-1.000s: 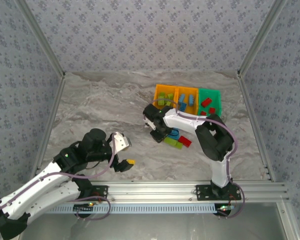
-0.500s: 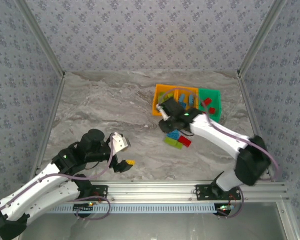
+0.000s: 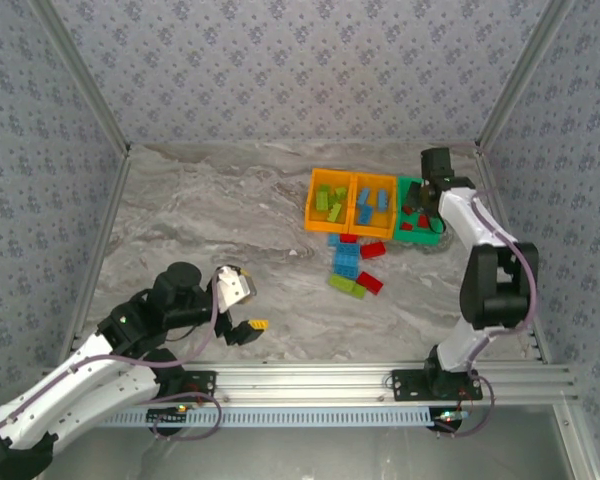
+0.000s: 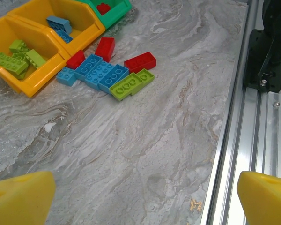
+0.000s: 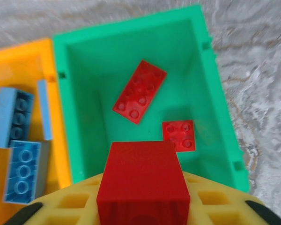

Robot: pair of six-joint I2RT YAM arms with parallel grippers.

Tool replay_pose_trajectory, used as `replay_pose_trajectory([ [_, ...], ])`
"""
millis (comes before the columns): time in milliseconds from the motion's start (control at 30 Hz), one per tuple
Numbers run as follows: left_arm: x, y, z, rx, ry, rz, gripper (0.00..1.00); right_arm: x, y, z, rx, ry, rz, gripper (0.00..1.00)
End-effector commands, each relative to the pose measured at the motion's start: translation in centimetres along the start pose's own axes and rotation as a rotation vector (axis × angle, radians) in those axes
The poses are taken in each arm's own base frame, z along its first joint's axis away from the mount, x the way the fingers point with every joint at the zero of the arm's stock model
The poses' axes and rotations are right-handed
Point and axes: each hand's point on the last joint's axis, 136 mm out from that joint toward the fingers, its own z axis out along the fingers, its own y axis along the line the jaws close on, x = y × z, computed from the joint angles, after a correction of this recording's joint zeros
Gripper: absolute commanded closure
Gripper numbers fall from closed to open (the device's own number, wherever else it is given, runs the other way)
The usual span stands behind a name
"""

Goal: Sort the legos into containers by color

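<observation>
Your right pincer (image 3: 421,203) hangs over the green bin (image 5: 210,93) with a red brick (image 5: 143,180).
The smooth, square-edged brick rests against the ribbed yellow pad, directly above two studded reds lying in that bin, so it is placed for a colour-matched drop. You cannot tell whether the grip is clenched or loosening. Beside the green bin stand two glossy orange bins (image 3: 310,200). Unsorted bricks (image 4: 107,72) lie on the marbled table nearby. Your left pincer (image 4: 140,197) is well away, released wide and empty.
</observation>
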Motion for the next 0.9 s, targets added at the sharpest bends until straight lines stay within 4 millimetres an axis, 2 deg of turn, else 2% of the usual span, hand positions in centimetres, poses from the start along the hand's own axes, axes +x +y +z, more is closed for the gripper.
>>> replay_pose_trajectory([
  [0,0.2,0.2,-0.2,-0.020,0.004,0.002,0.01,-1.1,-0.1,-0.7,0.030,0.023,0.005,0.47],
  [67,0.2,0.2,-0.1,-0.023,0.005,-0.005,0.01,-1.8,-0.2,-1.6,0.034,0.011,0.002,0.46],
  [167,-0.1,1.0,0.1,-0.059,-0.002,-0.062,0.01,-2.5,-0.2,-4.4,0.013,-0.035,0.017,0.42],
  [233,-0.5,2.4,0.3,-0.128,-0.009,-0.153,0.01,-2.4,-0.1,-7.1,-0.029,-0.065,0.034,0.41],
  [300,-1.3,4.2,0.4,-0.211,-0.011,-0.253,0.01,-1.2,0.6,-9.7,-0.103,-0.075,0.042,0.41],
  [400,-2.1,7.1,0.7,-0.357,0.005,-0.458,0.02,2.4,2.1,-14.3,-0.252,-0.083,0.025,0.37],
  [467,-1.8,9.2,1.1,-0.479,0.058,-0.598,0.05,5.1,3.3,-17.4,-0.350,-0.083,-0.006,0.33],
  [500,-1.6,9.9,1.7,-0.519,0.094,-0.646,0.05,7.7,3.6,-18.2,-0.386,-0.057,-0.029,0.29],
  [633,-2.8,10.3,6.3,-0.495,0.177,-0.730,0.04,15.1,3.6,-22.6,-0.502,-0.006,-0.071,0.15],
  [733,-4.2,9.6,10.6,-0.463,0.209,-0.770,0.05,19.4,3.7,-24.4,-0.596,0.082,-0.079,0.05],
  [767,-4.4,9.5,11.9,-0.468,0.220,-0.779,0.04,20.3,3.7,-24.7,-0.612,0.110,-0.082,0.00],
  [867,-5.2,8.7,16.7,-0.490,0.265,-0.790,0.05,22.2,3.7,-25.5,-0.640,0.153,-0.127,0.00],
])
